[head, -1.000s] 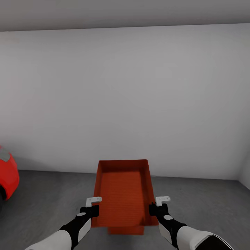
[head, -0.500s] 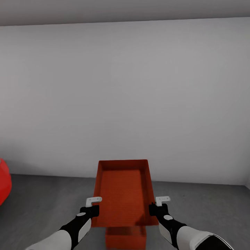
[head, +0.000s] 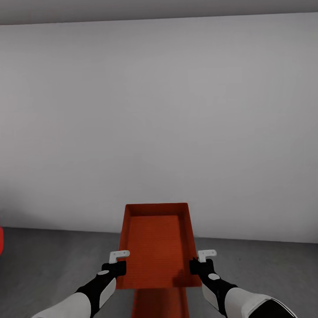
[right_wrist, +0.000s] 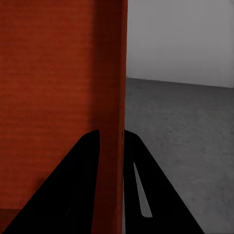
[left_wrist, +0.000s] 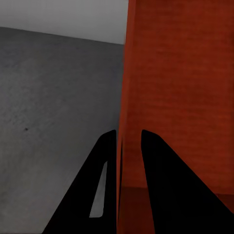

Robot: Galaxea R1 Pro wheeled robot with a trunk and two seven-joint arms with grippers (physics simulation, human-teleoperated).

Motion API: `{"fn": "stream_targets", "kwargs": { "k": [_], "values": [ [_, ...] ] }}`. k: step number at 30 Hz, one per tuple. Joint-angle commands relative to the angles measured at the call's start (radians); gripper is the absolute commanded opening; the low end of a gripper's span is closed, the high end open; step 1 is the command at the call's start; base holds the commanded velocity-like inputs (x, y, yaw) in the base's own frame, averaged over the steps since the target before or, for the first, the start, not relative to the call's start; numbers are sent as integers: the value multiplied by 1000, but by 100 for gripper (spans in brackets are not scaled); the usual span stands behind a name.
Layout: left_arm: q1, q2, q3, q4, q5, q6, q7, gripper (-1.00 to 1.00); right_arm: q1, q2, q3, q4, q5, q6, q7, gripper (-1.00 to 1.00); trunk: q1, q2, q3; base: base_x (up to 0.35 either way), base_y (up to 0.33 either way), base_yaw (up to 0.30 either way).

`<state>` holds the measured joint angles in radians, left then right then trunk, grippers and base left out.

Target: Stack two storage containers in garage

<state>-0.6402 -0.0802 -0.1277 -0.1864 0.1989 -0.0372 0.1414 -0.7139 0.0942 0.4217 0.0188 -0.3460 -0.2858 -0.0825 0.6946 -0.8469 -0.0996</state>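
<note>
Between left gripper (head: 118, 261) and right gripper (head: 201, 261), container (head: 157, 245), walls apparently pinched

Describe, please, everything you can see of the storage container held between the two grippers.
The held container is an orange-red, open-topped rectangular tub with thin straight walls and a finely ribbed inside; it looks empty. It is carried tilted above the grey floor, the left gripper and right gripper each pinching a side wall. The other container lies below it.

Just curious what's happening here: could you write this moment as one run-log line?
place: garage | left gripper: shut on held container wall | right gripper: same | second container: on floor below
</note>
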Motion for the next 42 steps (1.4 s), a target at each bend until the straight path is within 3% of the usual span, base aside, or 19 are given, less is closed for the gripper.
{"fn": "stream_targets", "kwargs": {
  "k": [1,33,34,35,42],
  "values": [
    [-1,14,18,-2,-7,-20,21,-100,-1,1,-84,1,13,0,4,-100,1,-1,-2,321,0,0],
    [-1,16,17,-1,-7,-20,21,-100,-1,1,-84,1,13,0,4,-100,1,-1,-2,298,0,0],
    [-1,6,-2,5,10,-11,10,-100,-1,5,4,1,-9,-4,-1,-100,1,-1,-2,0,0,0],
    [-1,11,-14,4,17,-16,6,-100,-1,5,34,1,-25,-4,-1,-100,1,-1,-2,0,0,0],
    [2,14,-32,-1,46,-27,1,-100,-1,3,117,1,-96,-4,-2,-100,1,-1,-2,0,0,0]
  ]
}}
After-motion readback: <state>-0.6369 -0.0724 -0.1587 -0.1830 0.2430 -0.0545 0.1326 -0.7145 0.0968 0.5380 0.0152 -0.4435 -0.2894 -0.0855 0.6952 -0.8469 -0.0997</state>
